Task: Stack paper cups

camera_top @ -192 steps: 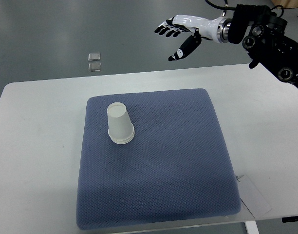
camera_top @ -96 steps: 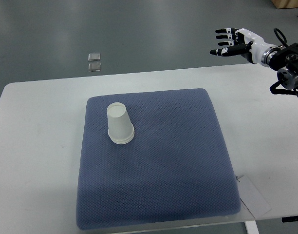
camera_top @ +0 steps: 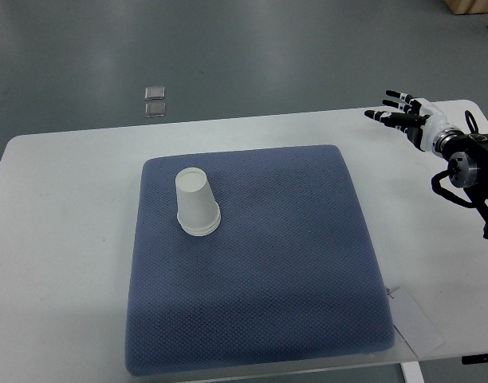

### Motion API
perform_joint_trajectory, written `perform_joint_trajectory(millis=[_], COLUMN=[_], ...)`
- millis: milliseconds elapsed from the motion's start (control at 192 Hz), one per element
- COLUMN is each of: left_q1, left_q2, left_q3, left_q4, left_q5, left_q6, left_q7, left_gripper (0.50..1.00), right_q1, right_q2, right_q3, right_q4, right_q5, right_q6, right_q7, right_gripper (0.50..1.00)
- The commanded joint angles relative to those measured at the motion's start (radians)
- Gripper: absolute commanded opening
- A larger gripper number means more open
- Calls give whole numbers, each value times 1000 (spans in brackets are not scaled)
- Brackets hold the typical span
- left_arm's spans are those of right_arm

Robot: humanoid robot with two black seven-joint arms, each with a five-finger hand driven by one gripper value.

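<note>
A blue mat [camera_top: 260, 263] covers the middle of the white desk [camera_top: 61, 239]. On the mat's far left part stand the paper cups [camera_top: 196, 203], upside down and nested together. Farther off at the desk's right edge, well apart, the right hand [camera_top: 401, 114] hovers released, fingers spread, holding nothing.

No legible text, perhaps too small.

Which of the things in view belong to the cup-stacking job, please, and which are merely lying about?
Job:
- stacked paper cups, upside down on the blue mat
- right hand, open, over the table's far right corner

Lying about:
- two small clear squares on the floor
- paper tag by the mat's near right corner
</note>
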Motion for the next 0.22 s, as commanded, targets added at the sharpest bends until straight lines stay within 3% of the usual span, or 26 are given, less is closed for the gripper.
perform_joint_trajectory(millis=[0,218], left_q1=[0,1], left_q2=[0,0], left_q3=[0,0], left_q4=[0,0], left_q5=[0,0], left_q6=[0,0], left_q7=[0,0], left_gripper=[1000,1000], right_q1=[-12,-27], right_q2=[4,6], right_q3=[0,0], right_q4=[1,1], right_q5=[3,3], right_q6=[-2,-5], right_q7=[0,2], right_gripper=[911,911])
